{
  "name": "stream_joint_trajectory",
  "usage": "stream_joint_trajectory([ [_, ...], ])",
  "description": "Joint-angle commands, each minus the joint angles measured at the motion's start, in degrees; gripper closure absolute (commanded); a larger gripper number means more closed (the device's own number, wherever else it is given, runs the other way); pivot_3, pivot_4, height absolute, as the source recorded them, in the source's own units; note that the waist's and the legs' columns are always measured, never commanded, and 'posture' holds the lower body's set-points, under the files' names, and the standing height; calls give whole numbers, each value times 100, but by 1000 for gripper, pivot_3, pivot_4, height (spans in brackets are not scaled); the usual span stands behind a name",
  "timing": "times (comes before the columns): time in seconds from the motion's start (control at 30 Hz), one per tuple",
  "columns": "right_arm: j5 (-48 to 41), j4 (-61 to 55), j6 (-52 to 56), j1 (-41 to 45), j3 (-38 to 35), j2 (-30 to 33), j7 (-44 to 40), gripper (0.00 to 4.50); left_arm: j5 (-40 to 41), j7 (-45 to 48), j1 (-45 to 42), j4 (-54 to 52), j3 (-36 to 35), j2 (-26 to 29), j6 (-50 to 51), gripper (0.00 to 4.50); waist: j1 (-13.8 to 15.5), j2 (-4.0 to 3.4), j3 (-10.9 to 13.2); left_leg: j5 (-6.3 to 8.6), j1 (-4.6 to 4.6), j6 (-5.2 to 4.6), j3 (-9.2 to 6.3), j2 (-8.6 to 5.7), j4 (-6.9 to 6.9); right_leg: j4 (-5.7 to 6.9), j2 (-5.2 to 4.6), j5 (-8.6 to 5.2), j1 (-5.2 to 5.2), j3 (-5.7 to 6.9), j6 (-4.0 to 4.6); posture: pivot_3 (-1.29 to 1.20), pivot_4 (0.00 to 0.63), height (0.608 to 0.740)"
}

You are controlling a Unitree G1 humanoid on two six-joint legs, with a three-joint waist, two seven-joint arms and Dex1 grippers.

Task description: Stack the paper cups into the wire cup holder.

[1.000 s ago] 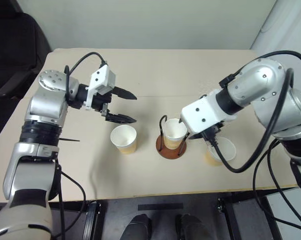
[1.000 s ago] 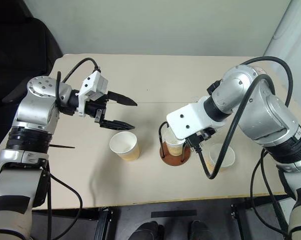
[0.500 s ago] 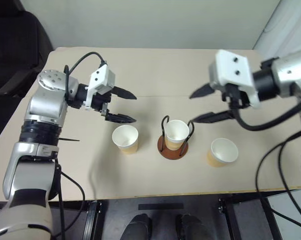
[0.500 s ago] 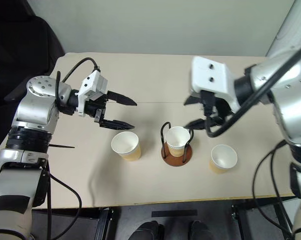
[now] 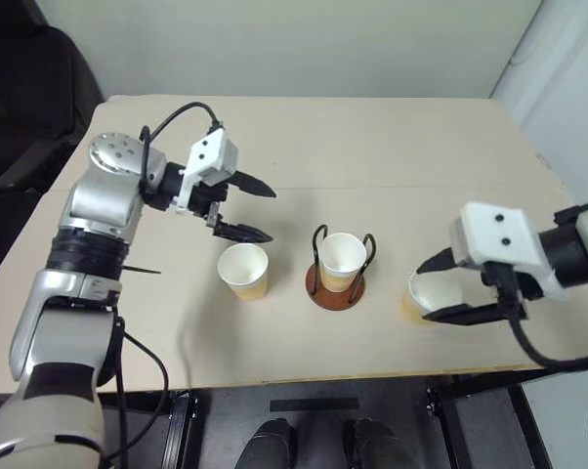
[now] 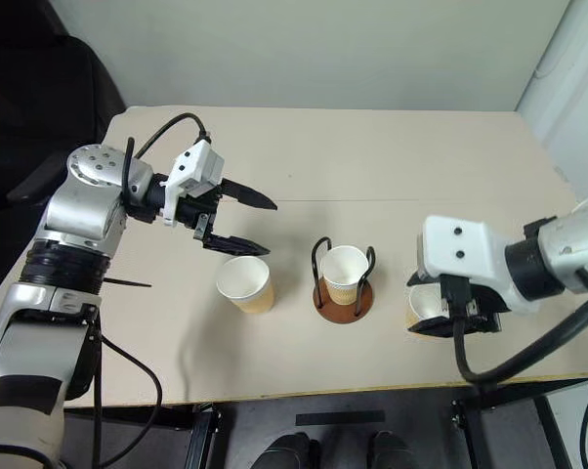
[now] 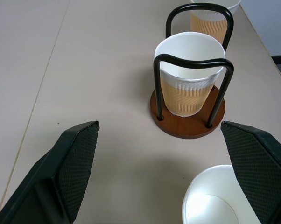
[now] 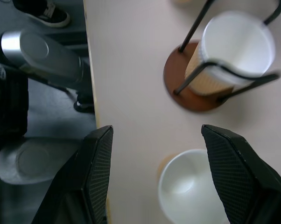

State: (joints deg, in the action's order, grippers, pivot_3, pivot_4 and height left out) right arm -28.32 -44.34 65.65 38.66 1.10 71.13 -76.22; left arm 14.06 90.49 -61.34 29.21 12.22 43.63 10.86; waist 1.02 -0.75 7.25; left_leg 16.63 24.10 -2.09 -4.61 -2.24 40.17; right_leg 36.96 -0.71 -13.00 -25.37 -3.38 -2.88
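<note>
The wire cup holder [image 5: 318, 289] stands mid-table on its reddish-brown disc, with one paper cup [image 5: 342, 256] upright inside its black loops. A second paper cup [image 5: 243, 270] stands just left of it. A third paper cup [image 5: 418, 297] is to the right, partly hidden by my right gripper [image 5: 423, 291], which is open with its fingers still well above this cup. In the right wrist view that cup [image 8: 189, 186] lies between the fingers [image 8: 96, 172]. My left gripper [image 5: 270, 215] hovers open above and behind the left cup.
The beige table [image 5: 372, 137] has bare room behind the cups. Its near edge [image 5: 372, 369] runs close to the right cup. A black chair [image 5: 21, 88] stands off the table's left side.
My right gripper left the holder, where the cup stays, swung right and toward the near edge, and now stands at the right cup. The left gripper has barely moved.
</note>
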Motion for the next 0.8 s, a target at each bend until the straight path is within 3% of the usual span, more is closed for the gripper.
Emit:
stream_joint_trajectory([
  [0.03,234,-31,-544,-479,-53,281,273,1486,113,201,-174,-16,-24,67,-145,0,13,0,0,0,0,0,-2,0,0,0,-1,0,0,0,0,0,150,740],
  [0.4,957,630,-1892,-1341,490,537,494,1486,292,201,-134,-182,115,307,-67,0,12,2,-1,0,0,-1,1,-1,0,0,-2,3,1,0,-5,0,150,740],
  [0.73,1696,1291,-2435,-732,1566,59,321,1486,433,201,-162,-214,271,489,-90,0,1,3,-2,0,-1,-3,1,0,4,2,-1,5,3,1,-8,0,150,740],
  [0.8,1834,1347,-2522,-629,1722,-10,250,1833,446,201,-154,-230,272,509,-82,0,2,4,-2,0,-1,-4,1,0,5,1,-2,5,3,2,-8,0,150,740],
])
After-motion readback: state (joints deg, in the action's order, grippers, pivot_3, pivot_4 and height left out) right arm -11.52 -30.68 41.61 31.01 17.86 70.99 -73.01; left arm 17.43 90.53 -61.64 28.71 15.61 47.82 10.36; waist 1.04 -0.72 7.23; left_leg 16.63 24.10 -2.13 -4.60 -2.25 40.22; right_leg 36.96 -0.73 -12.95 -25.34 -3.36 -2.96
